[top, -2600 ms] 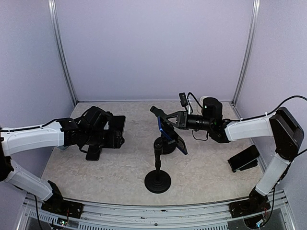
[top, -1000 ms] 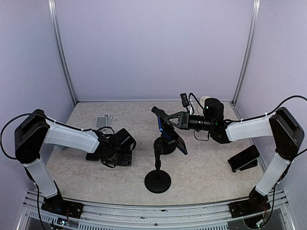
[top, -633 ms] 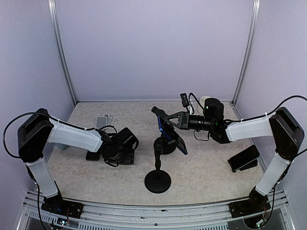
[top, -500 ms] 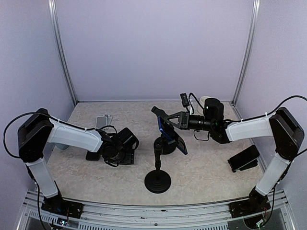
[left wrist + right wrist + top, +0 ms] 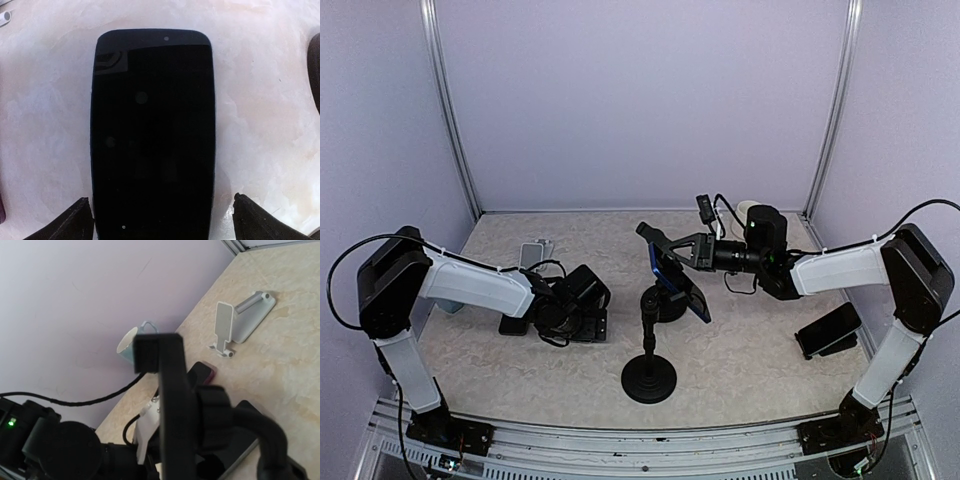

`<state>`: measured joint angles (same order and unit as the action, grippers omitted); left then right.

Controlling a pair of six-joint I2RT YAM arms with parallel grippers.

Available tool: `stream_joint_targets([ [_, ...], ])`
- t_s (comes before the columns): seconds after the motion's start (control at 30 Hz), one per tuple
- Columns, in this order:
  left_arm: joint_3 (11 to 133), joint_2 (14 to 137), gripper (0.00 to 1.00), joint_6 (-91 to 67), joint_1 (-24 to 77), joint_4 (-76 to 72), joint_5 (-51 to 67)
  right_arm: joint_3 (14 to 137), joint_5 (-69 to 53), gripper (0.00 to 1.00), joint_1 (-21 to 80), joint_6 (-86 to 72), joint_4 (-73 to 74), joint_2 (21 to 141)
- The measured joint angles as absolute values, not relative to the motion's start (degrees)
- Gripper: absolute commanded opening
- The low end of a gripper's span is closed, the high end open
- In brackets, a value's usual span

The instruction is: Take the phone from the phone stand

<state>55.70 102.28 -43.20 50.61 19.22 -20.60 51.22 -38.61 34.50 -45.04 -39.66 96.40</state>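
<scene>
Your left claw (image 5: 164, 219) swung inward and spread over the black phone (image 5: 152, 135); right claw (image 5: 655, 248) clamped the empty holder of the phone stand (image 5: 649, 380).

Dead ahead of me the phone (image 5: 169, 405) stand's empty holder sits edge-on; beyond, a white holder (image 5: 235, 322) and a cup (image 5: 131, 345).

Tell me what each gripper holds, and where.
The right gripper is shut on the empty holder of the phone stand. The left gripper, open over a black phone, holds nothing.
</scene>
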Motion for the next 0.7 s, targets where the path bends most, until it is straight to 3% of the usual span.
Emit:
stream_joint_targets([
  [0.43,58.3,96.0,0.99,-36.6,50.2,17.5,-20.1,51.0,-38.8,0.0,34.4,-45.0,-39.9,96.4],
  [0.7,58.8,88.5,0.96,-27.8,47.2,11.6,-13.9,51.0,-38.8,0.0,34.4,-45.0,-40.1,96.4],
])
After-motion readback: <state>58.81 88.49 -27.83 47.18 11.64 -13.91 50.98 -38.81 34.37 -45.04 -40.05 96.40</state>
